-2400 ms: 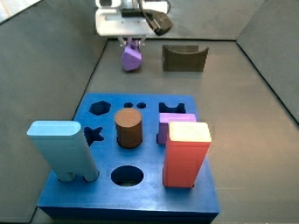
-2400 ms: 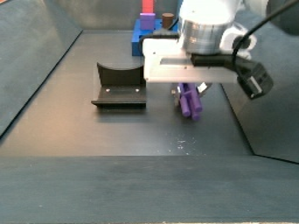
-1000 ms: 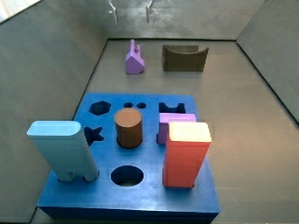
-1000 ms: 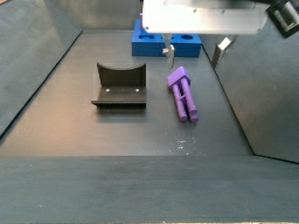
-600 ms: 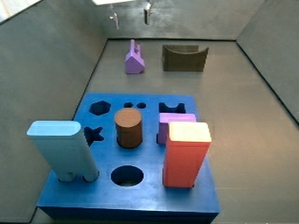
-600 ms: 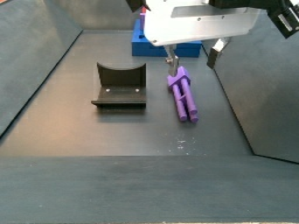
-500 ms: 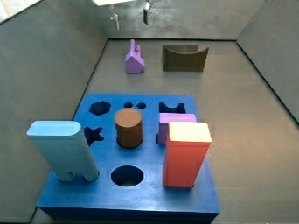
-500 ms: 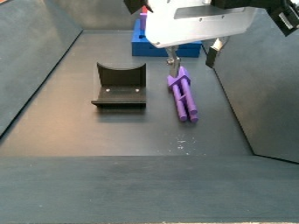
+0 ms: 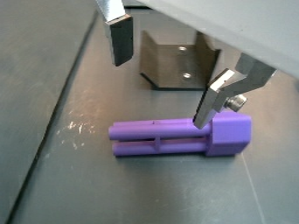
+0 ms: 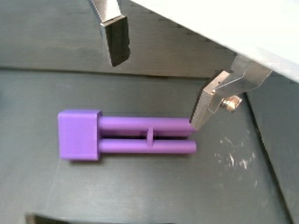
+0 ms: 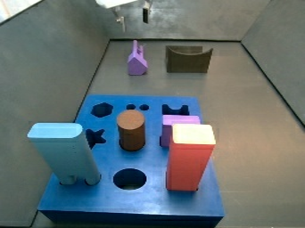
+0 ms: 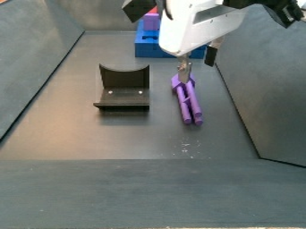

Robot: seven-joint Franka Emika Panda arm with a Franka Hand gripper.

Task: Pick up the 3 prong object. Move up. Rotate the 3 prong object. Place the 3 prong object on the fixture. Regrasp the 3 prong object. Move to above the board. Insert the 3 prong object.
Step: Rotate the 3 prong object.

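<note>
The 2 prong object (image 12: 188,98), a purple peg, lies flat on the dark floor, beside the fixture (image 12: 122,87). In both wrist views the peg (image 9: 181,138) (image 10: 128,140) lies below the fingers, untouched. My gripper (image 12: 198,63) hangs above the peg, open, with nothing between its silver fingers (image 9: 117,39). In a side view only the fingertips (image 11: 146,13) show, above the peg (image 11: 137,60) and left of the fixture (image 11: 187,59). The fixture (image 9: 181,63) stands past the peg. The blue board (image 11: 143,200) fills the near part of that side view.
On the board stand a light blue block (image 11: 60,151), a brown cylinder (image 11: 130,132), a red block (image 11: 191,156) and a lilac square block (image 11: 180,118). Grey walls close in the floor on both sides. The board (image 12: 146,40) sits behind the gripper.
The gripper let go of the peg, rose off it and has since turned above it. The peg now lies flat and still.
</note>
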